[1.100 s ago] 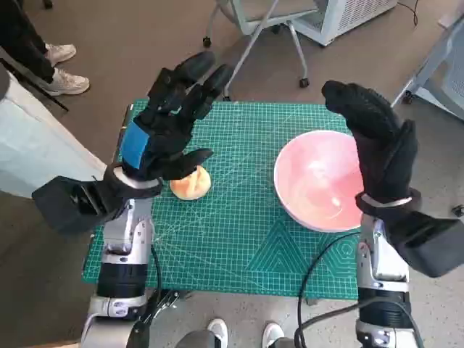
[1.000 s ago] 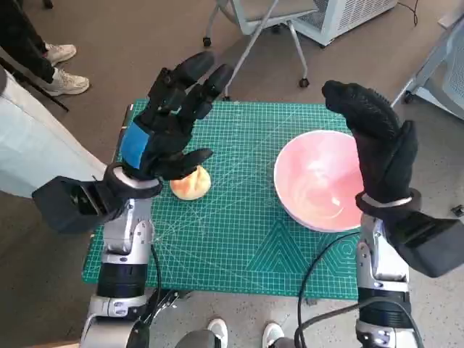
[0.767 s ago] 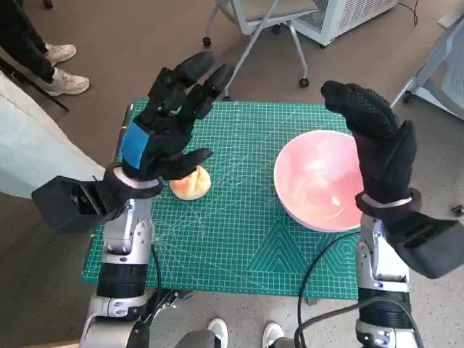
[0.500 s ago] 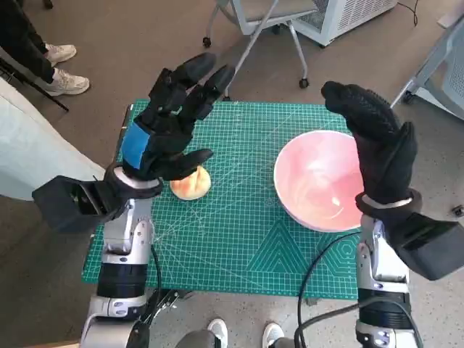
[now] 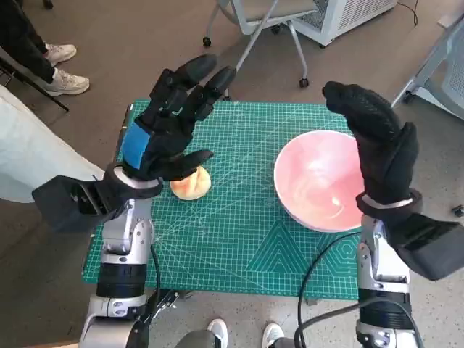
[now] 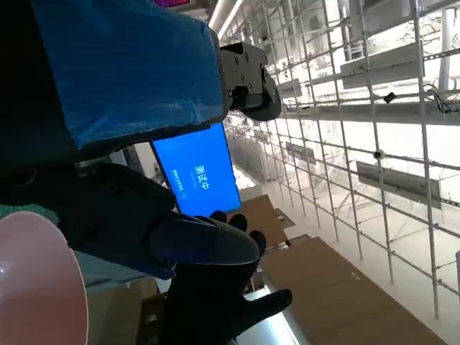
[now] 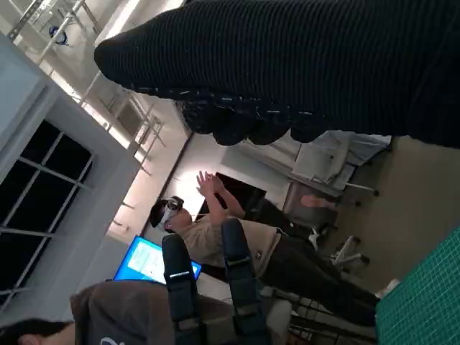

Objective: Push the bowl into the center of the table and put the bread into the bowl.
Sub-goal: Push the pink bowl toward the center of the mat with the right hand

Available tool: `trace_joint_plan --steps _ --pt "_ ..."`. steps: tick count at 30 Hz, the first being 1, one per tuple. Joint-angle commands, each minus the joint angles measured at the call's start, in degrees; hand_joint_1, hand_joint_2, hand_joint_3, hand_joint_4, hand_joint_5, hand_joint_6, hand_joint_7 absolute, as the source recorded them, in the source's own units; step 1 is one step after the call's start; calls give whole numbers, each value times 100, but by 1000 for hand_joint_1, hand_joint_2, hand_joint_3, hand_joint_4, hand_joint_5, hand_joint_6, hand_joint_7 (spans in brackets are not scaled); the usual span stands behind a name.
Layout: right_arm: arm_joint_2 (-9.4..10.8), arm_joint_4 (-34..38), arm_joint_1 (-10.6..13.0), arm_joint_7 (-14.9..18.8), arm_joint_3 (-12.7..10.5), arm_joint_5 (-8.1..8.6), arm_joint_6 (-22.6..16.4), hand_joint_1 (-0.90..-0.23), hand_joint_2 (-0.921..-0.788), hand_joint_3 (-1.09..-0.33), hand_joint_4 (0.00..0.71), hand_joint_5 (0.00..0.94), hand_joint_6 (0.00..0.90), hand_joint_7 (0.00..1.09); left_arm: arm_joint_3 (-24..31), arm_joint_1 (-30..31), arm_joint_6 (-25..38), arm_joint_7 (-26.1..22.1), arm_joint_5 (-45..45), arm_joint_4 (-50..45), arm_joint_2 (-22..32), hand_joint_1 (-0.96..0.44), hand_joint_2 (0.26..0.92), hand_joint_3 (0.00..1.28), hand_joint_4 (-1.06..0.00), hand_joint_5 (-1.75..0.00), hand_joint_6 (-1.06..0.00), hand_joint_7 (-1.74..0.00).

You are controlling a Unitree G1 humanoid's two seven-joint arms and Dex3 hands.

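Looking at the green mat (image 5: 239,239), you see the pink bowl (image 5: 319,181) sitting toward its right side, not in the middle. Your right hand (image 5: 380,152) floats high above the table, fingers wide, holding nothing. The bread (image 5: 191,183) lies across the mat, under your wide, unloaded left hand (image 5: 163,130).

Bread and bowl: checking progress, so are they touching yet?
Apart. The head view shows bare green mat between the bread and the pink bowl.
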Motion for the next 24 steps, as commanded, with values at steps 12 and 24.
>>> trace_joint_plan --steps 12,24 --pt "-869 2459 -645 -451 -1050 -25 -585 -700 -921 -779 164 0 72 454 30 121 -121 26 9 -48 4 -529 919 238 -125 -209 1 -585" --pt "-1325 4530 -1147 -995 -1422 -98 -801 -674 -921 -834 116 0 59 365 38 174 -284 107 93 15 -17 -553 921 238 -125 -222 1 -598"
